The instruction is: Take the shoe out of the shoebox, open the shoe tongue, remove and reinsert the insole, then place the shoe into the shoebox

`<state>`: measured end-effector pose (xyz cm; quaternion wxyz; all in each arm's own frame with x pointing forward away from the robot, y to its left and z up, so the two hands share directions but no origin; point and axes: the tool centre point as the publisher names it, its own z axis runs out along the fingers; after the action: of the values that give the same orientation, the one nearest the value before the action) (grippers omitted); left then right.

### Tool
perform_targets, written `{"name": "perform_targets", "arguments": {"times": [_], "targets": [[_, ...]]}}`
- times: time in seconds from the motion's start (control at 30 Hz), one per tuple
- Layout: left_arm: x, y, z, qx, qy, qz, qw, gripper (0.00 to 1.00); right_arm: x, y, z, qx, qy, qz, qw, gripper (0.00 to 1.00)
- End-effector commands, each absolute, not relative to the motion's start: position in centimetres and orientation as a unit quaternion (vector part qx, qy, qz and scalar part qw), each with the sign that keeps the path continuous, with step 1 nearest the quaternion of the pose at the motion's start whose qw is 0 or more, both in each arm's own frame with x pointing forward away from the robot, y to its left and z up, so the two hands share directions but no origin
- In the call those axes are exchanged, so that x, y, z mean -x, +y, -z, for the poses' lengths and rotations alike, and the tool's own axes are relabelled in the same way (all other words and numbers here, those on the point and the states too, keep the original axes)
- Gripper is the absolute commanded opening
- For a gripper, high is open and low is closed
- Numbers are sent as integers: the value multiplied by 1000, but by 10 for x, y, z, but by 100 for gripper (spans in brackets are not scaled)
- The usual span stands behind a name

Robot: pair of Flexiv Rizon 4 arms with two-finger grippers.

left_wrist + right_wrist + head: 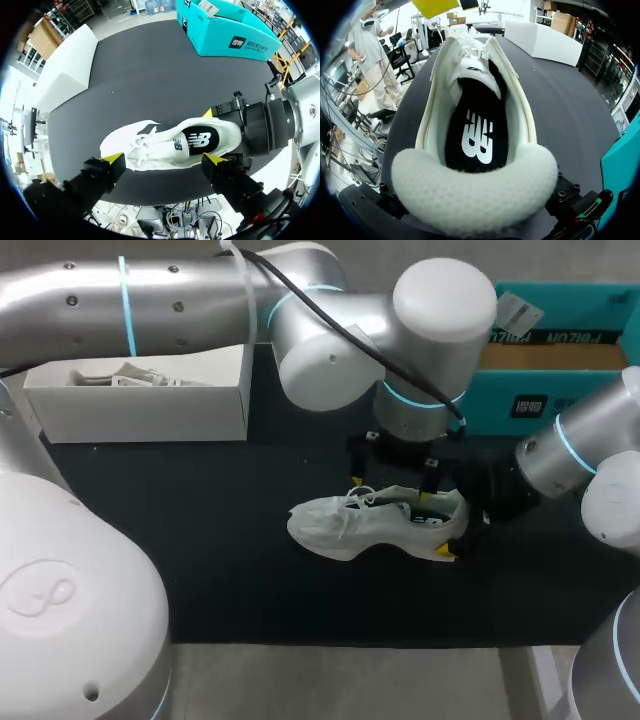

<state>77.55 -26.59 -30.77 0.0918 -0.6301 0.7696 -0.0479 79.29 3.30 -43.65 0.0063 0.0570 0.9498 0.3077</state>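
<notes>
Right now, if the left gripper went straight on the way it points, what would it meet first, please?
Most likely the white shoe, lying just ahead of the left gripper; depth is unclear.

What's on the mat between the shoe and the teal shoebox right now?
Nothing: only bare black mat lies between the shoe and the teal shoebox, seen in the left wrist view.

left arm [180,300]: brushed-silver links, white joint caps, cyan rings [125,290], recessed screws [72,300], black cable [330,315] running along it, embossed logo [40,595] on base cap. right arm [590,450]: same finish. left gripper [164,159]: black, yellow fingertips [114,159].
</notes>
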Motion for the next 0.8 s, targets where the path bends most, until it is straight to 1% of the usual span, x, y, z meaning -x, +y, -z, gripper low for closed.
{"name": "perform_targets", "arguments": {"times": [0.03, 0.33, 0.8], "targets": [[-782, -279, 326, 635, 766, 44, 92, 100, -794, 35, 440, -57, 950, -308, 7, 0], [-792, -286, 350, 632, 767, 37, 101, 100, -794, 35, 440, -57, 950, -308, 7, 0], [-795, -281, 366, 626, 771, 22, 110, 100, -794, 35, 440, -57, 950, -308, 7, 0]]}}
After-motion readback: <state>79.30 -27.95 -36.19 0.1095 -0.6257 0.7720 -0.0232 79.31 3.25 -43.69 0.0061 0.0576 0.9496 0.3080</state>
